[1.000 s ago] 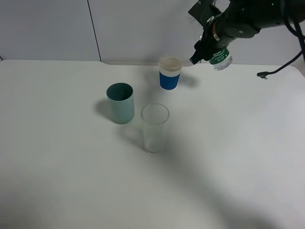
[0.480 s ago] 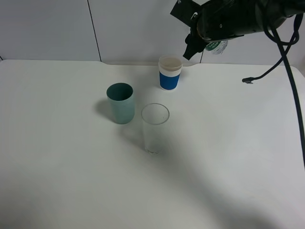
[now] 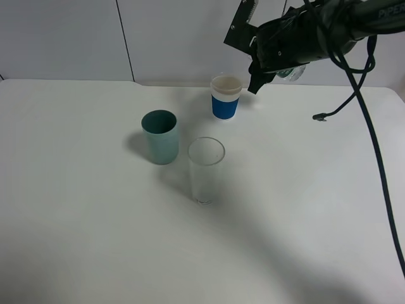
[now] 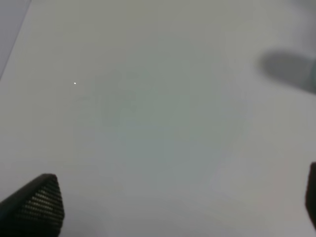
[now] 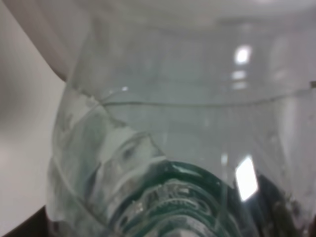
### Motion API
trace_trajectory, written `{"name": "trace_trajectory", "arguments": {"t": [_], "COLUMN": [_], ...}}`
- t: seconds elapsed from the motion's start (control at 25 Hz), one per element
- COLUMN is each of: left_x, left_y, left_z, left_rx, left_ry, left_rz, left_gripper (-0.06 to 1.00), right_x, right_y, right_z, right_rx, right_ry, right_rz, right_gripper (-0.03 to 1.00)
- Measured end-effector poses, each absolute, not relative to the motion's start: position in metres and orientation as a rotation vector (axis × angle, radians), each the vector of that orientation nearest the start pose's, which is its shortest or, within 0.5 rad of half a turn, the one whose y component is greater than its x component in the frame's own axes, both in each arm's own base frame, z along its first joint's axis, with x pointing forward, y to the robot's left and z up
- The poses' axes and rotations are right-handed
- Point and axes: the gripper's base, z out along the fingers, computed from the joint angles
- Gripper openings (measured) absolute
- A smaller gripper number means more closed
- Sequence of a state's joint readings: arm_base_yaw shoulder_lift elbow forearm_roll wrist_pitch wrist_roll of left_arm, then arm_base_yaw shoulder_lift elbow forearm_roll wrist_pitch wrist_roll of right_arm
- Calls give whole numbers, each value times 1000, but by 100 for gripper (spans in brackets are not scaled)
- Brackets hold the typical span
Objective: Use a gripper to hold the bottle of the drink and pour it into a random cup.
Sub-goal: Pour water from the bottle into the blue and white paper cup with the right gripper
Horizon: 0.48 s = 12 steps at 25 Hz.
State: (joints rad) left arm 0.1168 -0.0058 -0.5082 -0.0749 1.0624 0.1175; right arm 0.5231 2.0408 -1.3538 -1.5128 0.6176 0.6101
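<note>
In the exterior high view my right gripper (image 3: 269, 66) hangs above the table's far edge, just right of the cup (image 3: 225, 98), which has a blue body and a white rim band. It is shut on the bottle of the drink (image 3: 292, 72), of which only a clear and green bit shows behind the black wrist. The right wrist view is filled by the clear bottle (image 5: 173, 148) with its green label low in the picture. My left gripper (image 4: 173, 207) is open over bare table; its fingertips (image 4: 34, 207) stand far apart with nothing between them.
A teal cup (image 3: 159, 136) and a tall clear glass (image 3: 205, 170) stand near the table's middle, in front of the blue cup. A black cable (image 3: 329, 114) hangs from the right arm down to the table at the right. A grey wall runs behind the table.
The right arm has shifted slightly toward the cup, turning its wrist. The bottle, plainly visible beside the gripper earlier, is now mostly hidden behind it.
</note>
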Motion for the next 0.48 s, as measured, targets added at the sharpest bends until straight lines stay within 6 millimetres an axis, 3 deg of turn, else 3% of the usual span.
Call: {"name": "trace_trajectory", "arguments": {"t": [0.48], "left_x": [-6], "left_y": [-7], "left_z": [280], "left_rx": [5], "left_ry": [2030], "left_rz": [58], "left_gripper": [99], "right_x": [410], "right_y": [170], "right_z": [181], "right_rx": [-1159], "right_ry": [1902], "right_rz": [-987], "right_gripper": [56]}}
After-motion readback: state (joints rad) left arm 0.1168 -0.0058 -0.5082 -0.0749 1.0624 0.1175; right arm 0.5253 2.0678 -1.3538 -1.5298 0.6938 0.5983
